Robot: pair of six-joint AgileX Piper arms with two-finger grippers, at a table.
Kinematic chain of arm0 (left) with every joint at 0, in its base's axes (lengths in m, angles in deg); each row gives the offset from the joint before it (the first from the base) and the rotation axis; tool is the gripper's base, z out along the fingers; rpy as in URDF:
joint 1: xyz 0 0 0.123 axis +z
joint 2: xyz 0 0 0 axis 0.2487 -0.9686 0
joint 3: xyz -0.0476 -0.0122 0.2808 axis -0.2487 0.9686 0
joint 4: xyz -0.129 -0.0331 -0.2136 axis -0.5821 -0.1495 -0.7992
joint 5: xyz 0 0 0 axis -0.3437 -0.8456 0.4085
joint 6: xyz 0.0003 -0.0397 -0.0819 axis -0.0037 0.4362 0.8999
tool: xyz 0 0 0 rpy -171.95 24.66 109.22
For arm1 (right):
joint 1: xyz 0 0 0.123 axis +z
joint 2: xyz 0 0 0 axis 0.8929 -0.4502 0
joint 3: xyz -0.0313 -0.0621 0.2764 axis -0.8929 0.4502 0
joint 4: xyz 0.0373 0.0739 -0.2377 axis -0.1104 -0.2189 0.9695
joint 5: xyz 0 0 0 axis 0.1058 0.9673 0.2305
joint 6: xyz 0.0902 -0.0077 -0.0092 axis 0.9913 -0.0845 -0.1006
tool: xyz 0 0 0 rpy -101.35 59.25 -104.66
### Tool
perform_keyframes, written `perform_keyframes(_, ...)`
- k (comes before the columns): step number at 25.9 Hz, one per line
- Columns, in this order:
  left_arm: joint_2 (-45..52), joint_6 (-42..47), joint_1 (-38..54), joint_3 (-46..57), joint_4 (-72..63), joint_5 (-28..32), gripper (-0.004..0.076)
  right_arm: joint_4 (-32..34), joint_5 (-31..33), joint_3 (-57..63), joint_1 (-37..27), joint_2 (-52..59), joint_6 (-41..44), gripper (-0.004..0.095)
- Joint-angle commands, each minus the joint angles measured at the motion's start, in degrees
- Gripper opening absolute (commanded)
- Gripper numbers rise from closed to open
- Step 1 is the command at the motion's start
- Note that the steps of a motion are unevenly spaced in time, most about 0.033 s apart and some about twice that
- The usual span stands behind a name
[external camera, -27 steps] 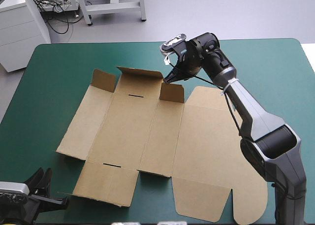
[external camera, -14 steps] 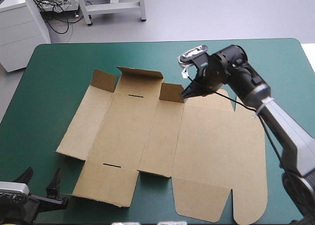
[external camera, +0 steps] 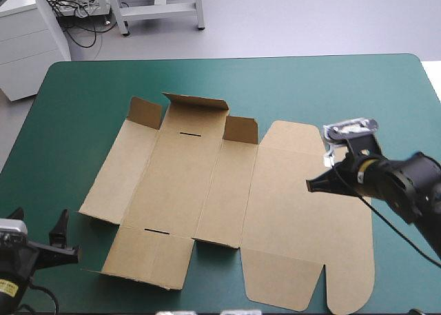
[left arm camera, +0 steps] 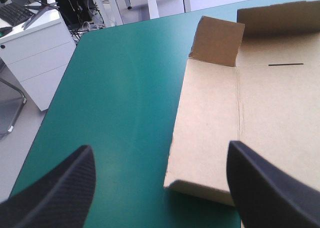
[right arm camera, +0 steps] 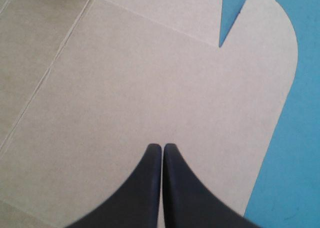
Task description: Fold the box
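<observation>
Brown board of the box (external camera: 186,170) lies mostly flat beneath the right tool (external camera: 311,185), pinched together and empty; the left tool (external camera: 39,222), spread wide, faces its side edge across open teal-green worktop (external camera: 83,101).

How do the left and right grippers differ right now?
The left gripper is open; the right gripper is shut. The left one sits over the teal-green cover near the box's left edge; the right one over the box's broad right panel. Both hold nothing.
</observation>
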State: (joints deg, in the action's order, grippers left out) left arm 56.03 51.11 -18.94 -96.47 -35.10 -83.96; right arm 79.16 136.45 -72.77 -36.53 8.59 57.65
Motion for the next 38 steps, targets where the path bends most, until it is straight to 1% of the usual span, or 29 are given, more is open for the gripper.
perform_keyframes(1, -9.2, 0.1, 0.0, -7.6, 0.7, 3.9, 0.0523, 0.9, -3.1, 4.5, -0.4, 8.6, 2.6, -0.0004)
perform_keyframes(4, -16.4, 0.2, 0.0, -12.7, 0.6, 1.2, 0.0523, 1.0, -3.0, 8.7, -0.4, 14.2, 4.0, -0.0004)
perform_keyframes(6, -21.9, 0.2, 0.0, -16.5, 0.5, -3.2, 0.0523, 1.0, -2.7, 10.8, -0.4, 17.3, 4.8, -0.0004)
perform_keyframes(9, -29.6, 0.1, 0.0, -21.7, 1.2, -9.6, 0.0523, 0.5, -0.7, 13.6, -0.4, 21.4, 5.1, -0.0004)
perform_keyframes(11, -34.6, 0.0, 0.0, -24.5, 2.4, -11.0, 0.0523, -0.6, -0.1, 14.8, -0.4, 23.3, 5.1, -0.0004)
perform_keyframes(14, -41.1, 0.0, 0.7, -28.1, 3.5, -11.5, 0.0523, -2.5, 0.1, 16.8, -0.4, 25.8, 4.9, -0.0004)
perform_keyframes(17, -47.4, 0.0, 2.9, -31.2, 2.5, -13.1, 0.0523, -3.5, 0.1, 18.7, -0.4, 27.9, 4.9, -0.0004)
perform_keyframes(19, -51.6, -2.0, 5.7, -32.7, -0.1, -14.1, 0.0523, -3.6, 0.1, 20.3, -0.4, 29.0, 4.9, -0.0004)
perform_keyframes(21, -55.5, -4.7, 9.1, -34.2, -5.4, -16.2, 0.0523, -3.6, 0.3, 21.5, -0.4, 29.5, 4.9, -0.0004)
perform_keyframes(23, -58.7, -8.7, 12.4, -35.3, -11.7, -19.2, 0.0523, -3.9, 0.4, 22.6, -0.4, 29.8, 5.0, -0.0004)
perform_keyframes(24, -62.0, -13.1, 15.9, -35.7, -18.3, -22.7, 0.0523, -4.1, 0.3, 23.6, -0.4, 29.8, 5.0, -0.0004)
perform_keyframes(28, -70.6, -18.8, 22.4, -35.9, -31.1, -26.0, 0.0523, -4.4, -0.1, 25.6, -0.4, 29.8, 5.0, -0.0004)
perform_keyframes(30, -75.1, -20.8, 23.9, -36.1, -34.9, -27.2, 0.0523, -4.7, 0.6, 25.6, -0.4, 29.8, 4.9, -0.0004)
perform_keyframes(33, -81.0, -23.8, 23.8, -37.2, -36.4, -28.2, 0.0523, -4.7, 1.1, 25.6, -0.4, 29.8, 4.9, -0.0004)
perform_keyframes(38, -85.7, -24.4, 23.8, -39.2, -38.7, -29.4, 0.0523, -4.7, 2.8, 25.6, -0.4, 29.8, 4.9, -0.0004)
